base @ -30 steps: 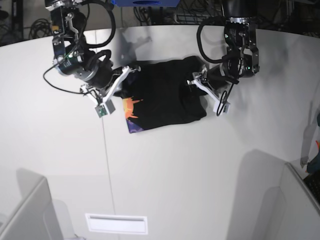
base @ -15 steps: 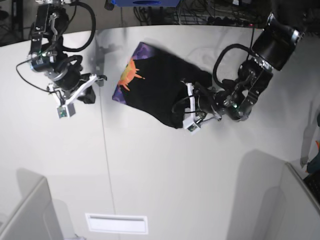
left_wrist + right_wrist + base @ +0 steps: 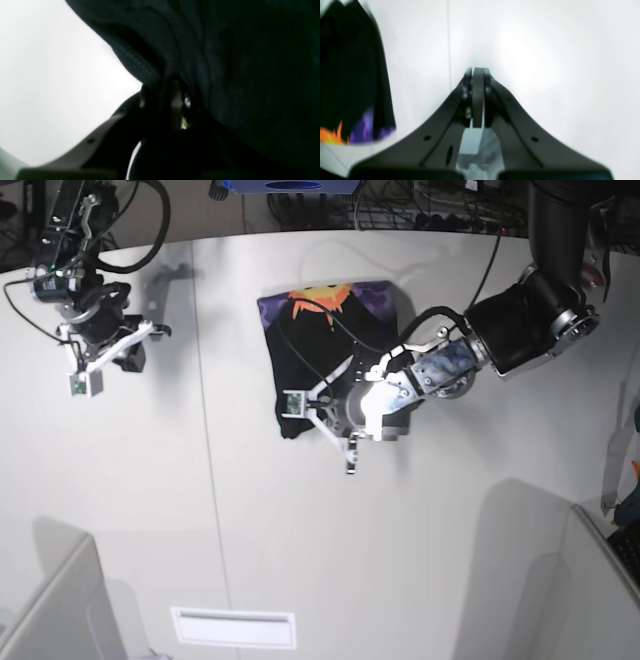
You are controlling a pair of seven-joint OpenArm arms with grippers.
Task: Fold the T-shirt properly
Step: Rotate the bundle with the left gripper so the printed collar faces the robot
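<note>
The table (image 3: pixel 300 540) is big and white, with a thin line running down it. There are cables on the floor behind it.

The T-shirt (image 3: pixel 335 355) lies folded up in the middle of the table. It is black, and at its far edge I can see the orange sun and some purple. The near part is bunched up and dark.

My left claw (image 3: pixel 175 105) is at the near edge of the shirt. In my left wrist view black cloth fills almost everything, and it is squeezed tight between my two fingers. A stitched hem (image 3: pixel 135 60) curves down right into the pinch. So this claw is clamped on the shirt. From the base view my left arm (image 3: pixel 500 340) reaches in from the far side and lies low over the shirt.

My right claw (image 3: pixel 475 72) is well apart from the shirt, off to the side over bare table. Its two fingers are pressed together with nothing between them. The shirt's edge shows at the side of that view.
</note>
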